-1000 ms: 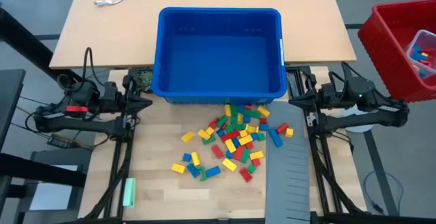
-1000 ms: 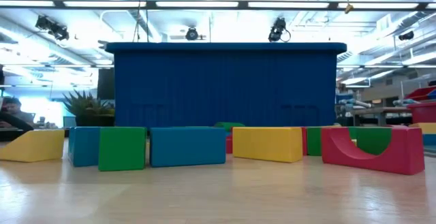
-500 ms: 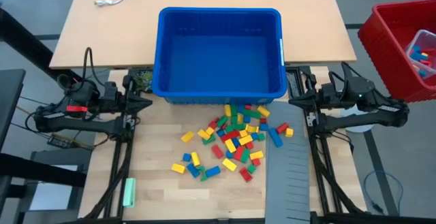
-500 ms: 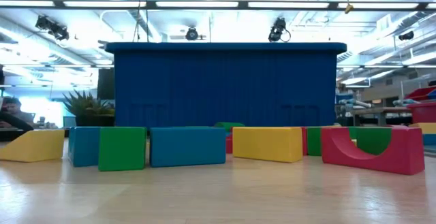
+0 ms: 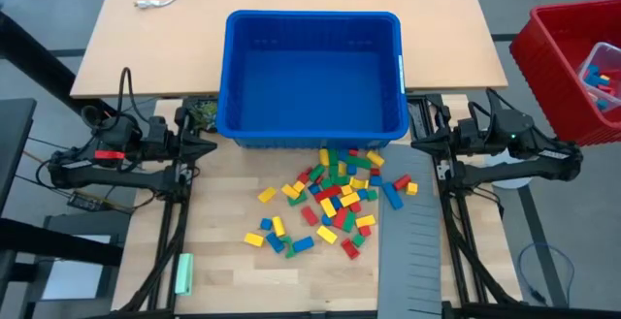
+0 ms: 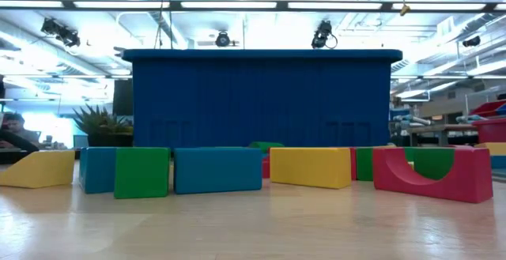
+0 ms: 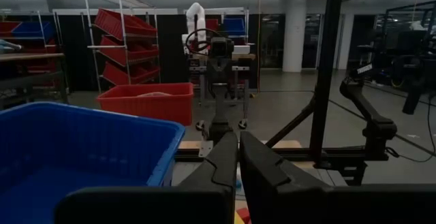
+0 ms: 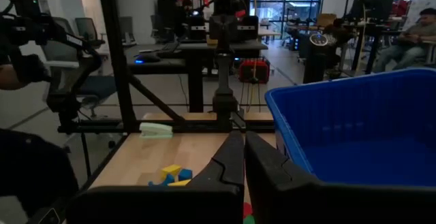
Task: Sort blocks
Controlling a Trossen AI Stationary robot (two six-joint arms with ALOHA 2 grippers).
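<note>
Nothing has moved since earlier. Blocks (image 5: 335, 198) are heaped on wood, just near of the ribbed blue plastic bin (image 5: 312, 130). Left gripper (image 5: 210, 145) and right gripper (image 5: 417, 143) are parked aside, fingers pressed together, empty.

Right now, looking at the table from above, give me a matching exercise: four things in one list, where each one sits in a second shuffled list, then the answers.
Things:
1. blue bin
2. blocks
3. pale green bar
4. grey ridged panel

Places:
A. near-left corner of the light wood board
B. near-right side of the board, next to the right arm's stand
C. centre of the table, at the far edge of the board
D. scattered on the board just in front of the bin

Pairs: 1-C, 2-D, 3-A, 4-B
</note>
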